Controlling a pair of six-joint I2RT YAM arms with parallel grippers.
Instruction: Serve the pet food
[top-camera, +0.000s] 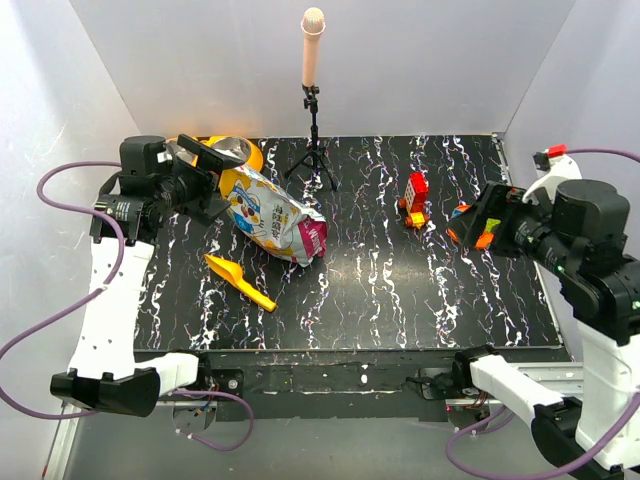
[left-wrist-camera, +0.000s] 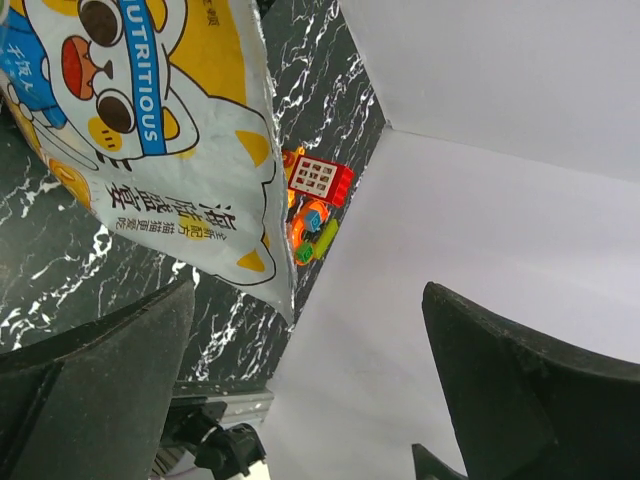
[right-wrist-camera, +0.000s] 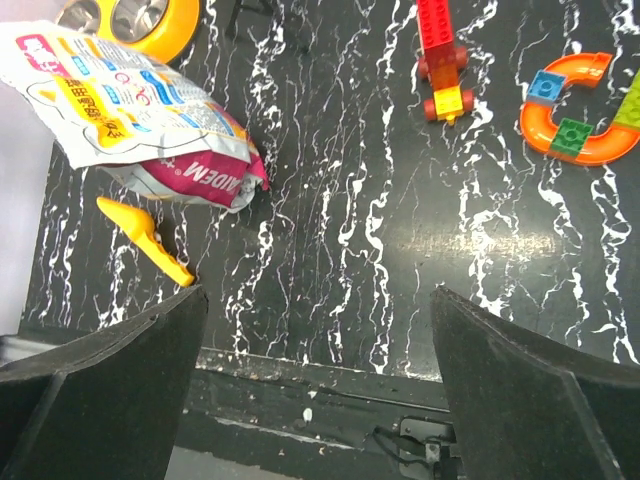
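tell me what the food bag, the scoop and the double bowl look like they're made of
Food bag: looks like thin glossy plastic film, crinkled and creased, printed in colour.
Scoop: apparently moulded plastic, uniform yellow-orange with a smooth, slightly shiny surface.
Double bowl: orange body probably plastic; the cups look like polished steel, silvery and reflective.

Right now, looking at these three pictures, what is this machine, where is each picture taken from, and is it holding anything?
These are two robot arms bolted to a table edge. One picture looks down from above; the other two come from cameras on each wrist. The left gripper and right gripper are both open and hold nothing. On the black table lie a pet food bag, a yellow scoop, an orange double bowl, a red toy and an orange toy. A stand is at the back.
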